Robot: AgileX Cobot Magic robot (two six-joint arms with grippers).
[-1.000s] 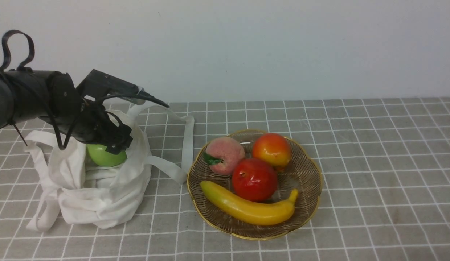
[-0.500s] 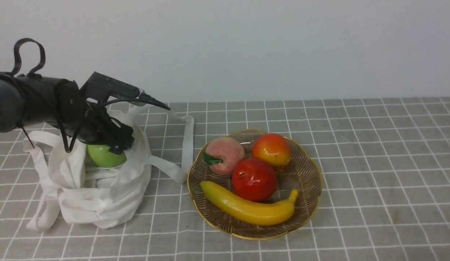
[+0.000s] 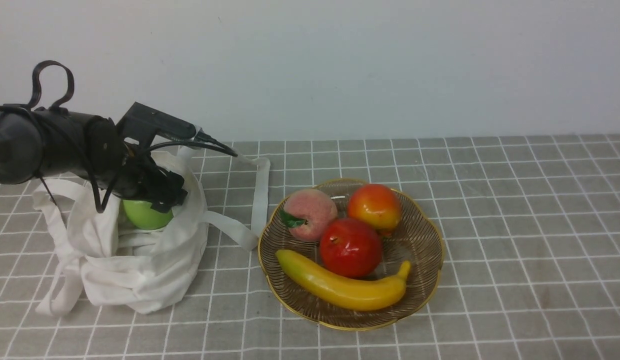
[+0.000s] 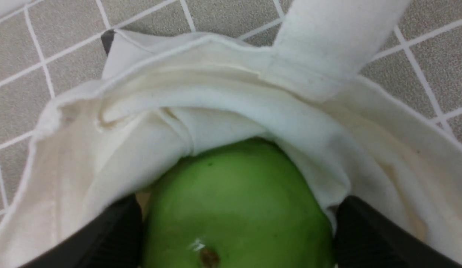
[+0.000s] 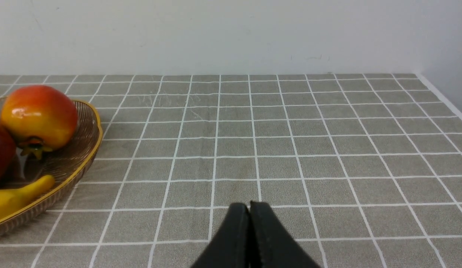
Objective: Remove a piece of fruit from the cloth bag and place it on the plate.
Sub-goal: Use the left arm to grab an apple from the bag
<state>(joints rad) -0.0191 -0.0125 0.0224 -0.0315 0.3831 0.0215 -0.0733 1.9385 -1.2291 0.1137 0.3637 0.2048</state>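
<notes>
The apple [image 3: 145, 216], nine o'clock from the plate [image 3: 431, 272], is flanked by the left gripper [image 4: 236, 219], hold unclear; the right gripper [image 5: 249, 206] is pressed together.

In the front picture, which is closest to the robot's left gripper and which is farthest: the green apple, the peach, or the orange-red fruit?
1. Green apple, in the cloth bag, right at the left gripper.
2. Peach, on the left side of the plate.
3. Orange-red fruit, farther right on the plate.
</notes>
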